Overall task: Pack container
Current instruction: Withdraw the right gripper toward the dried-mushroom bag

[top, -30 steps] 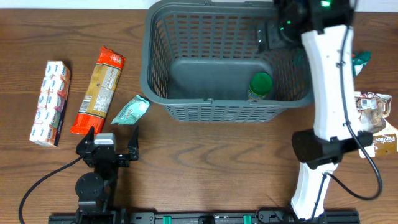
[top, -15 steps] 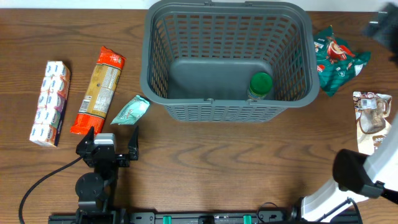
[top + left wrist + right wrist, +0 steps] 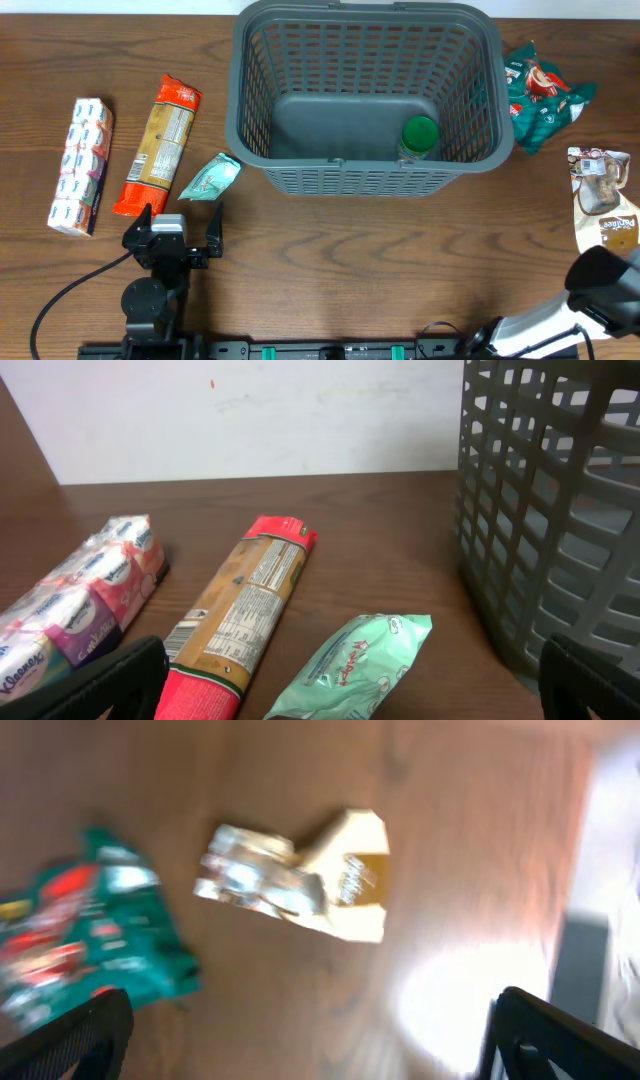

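The container [image 3: 365,175], a large dark grey lattice basket, stands at the back middle of the table. A green-lidded jar [image 3: 419,135] stands in its front right corner. My left gripper [image 3: 175,240] is open and empty near the front left, with a mint green packet [image 3: 210,177] just ahead of it. In the left wrist view the packet [image 3: 360,665] lies between the open fingers [image 3: 100,680], and the container wall [image 3: 560,510] is at right. My right gripper [image 3: 310,1030] is open and empty above the table's right side. In the overhead view only its arm [image 3: 605,290] shows.
An orange-ended long package [image 3: 158,145] and a tissue pack [image 3: 82,165] lie at the left. A green bag [image 3: 540,95] and a white-and-gold pouch [image 3: 603,198] lie right of the container. Both also show, blurred, in the right wrist view [image 3: 85,940], [image 3: 300,880].
The right arm has swung from above the container's back right to the front right corner of the table. The left arm and the objects have not moved.
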`<action>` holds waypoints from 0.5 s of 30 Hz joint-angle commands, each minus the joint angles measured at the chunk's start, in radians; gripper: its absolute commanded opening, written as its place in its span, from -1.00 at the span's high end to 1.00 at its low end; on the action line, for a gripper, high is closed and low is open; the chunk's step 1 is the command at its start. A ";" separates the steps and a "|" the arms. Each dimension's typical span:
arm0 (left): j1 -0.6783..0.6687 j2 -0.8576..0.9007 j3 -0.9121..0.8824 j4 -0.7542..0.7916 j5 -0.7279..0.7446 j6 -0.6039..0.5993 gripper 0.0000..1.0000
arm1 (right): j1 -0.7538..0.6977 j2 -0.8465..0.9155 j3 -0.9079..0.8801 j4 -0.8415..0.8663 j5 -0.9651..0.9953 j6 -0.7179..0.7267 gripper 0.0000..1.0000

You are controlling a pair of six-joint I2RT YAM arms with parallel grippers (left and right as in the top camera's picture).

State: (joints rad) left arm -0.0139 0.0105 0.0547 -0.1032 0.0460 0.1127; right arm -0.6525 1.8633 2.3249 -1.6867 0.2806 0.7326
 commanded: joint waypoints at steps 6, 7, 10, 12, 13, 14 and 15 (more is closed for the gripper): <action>0.005 -0.006 -0.029 -0.011 -0.005 0.014 -0.97 | -0.080 0.000 -0.364 0.142 0.031 0.070 -0.99; 0.005 -0.006 -0.029 -0.011 -0.005 0.014 -0.97 | -0.080 0.000 -0.402 0.172 0.038 0.035 -0.99; 0.005 -0.006 -0.029 -0.011 -0.005 0.014 -0.97 | -0.072 0.000 -0.511 0.290 0.064 -0.163 -0.99; 0.005 -0.006 -0.029 -0.011 -0.005 0.014 -0.98 | -0.059 0.000 -0.573 0.372 0.079 -0.325 -0.98; 0.005 -0.006 -0.029 -0.011 -0.005 0.014 -0.97 | -0.053 0.000 -0.596 0.404 0.077 -0.393 -0.99; 0.005 -0.006 -0.029 -0.011 -0.005 0.014 -0.97 | -0.045 0.000 -0.618 0.437 0.065 -0.442 -0.99; 0.005 -0.006 -0.029 -0.011 -0.005 0.014 -0.97 | -0.037 0.000 -0.630 0.466 0.035 -0.487 -0.98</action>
State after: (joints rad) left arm -0.0139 0.0105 0.0547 -0.1032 0.0460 0.1127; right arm -0.7197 1.8656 1.7332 -1.2633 0.3183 0.5018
